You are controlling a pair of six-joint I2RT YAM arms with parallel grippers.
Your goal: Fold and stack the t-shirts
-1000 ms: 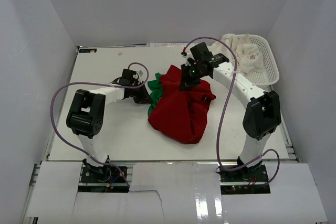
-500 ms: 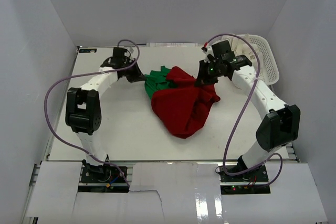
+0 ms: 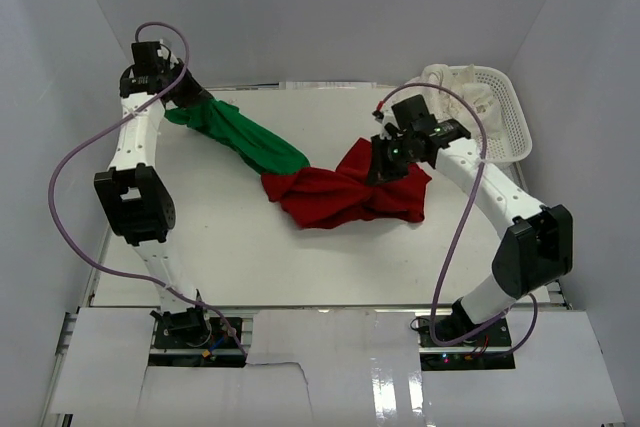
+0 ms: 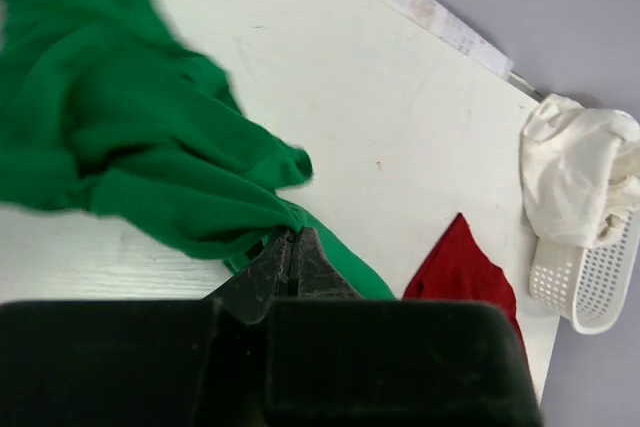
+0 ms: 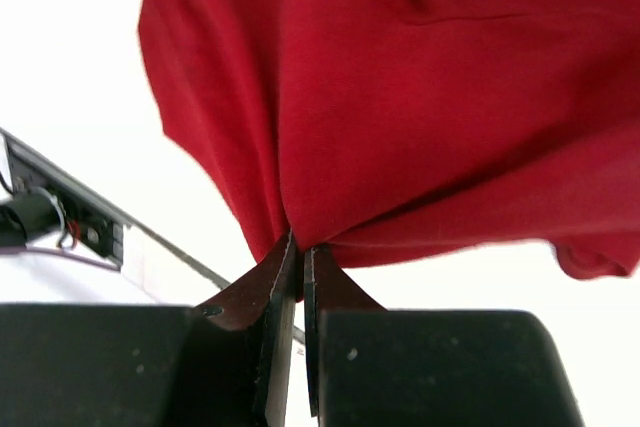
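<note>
The green t-shirt (image 3: pixel 240 136) is stretched in a long band from the table's far left corner down toward the middle. My left gripper (image 3: pixel 186 99) is shut on its far end and holds it raised; the pinch shows in the left wrist view (image 4: pixel 288 232), with green cloth (image 4: pixel 120 147) hanging from it. The red t-shirt (image 3: pixel 340 195) lies bunched at mid-table, its left edge touching the green shirt's near end. My right gripper (image 3: pixel 381 165) is shut on a fold of the red t-shirt (image 5: pixel 420 97), the cloth pinched at the tips (image 5: pixel 299 244).
A white slotted plastic basket (image 3: pixel 512 107) with white cloth (image 3: pixel 470 97) in it stands at the far right of the table; it also shows in the left wrist view (image 4: pixel 590 277). White walls enclose the table on three sides.
My left gripper has swung to the far left corner, dragging the green t-shirt out from under the red one. My right gripper moved slightly down with the red t-shirt, which has spread wider.
</note>
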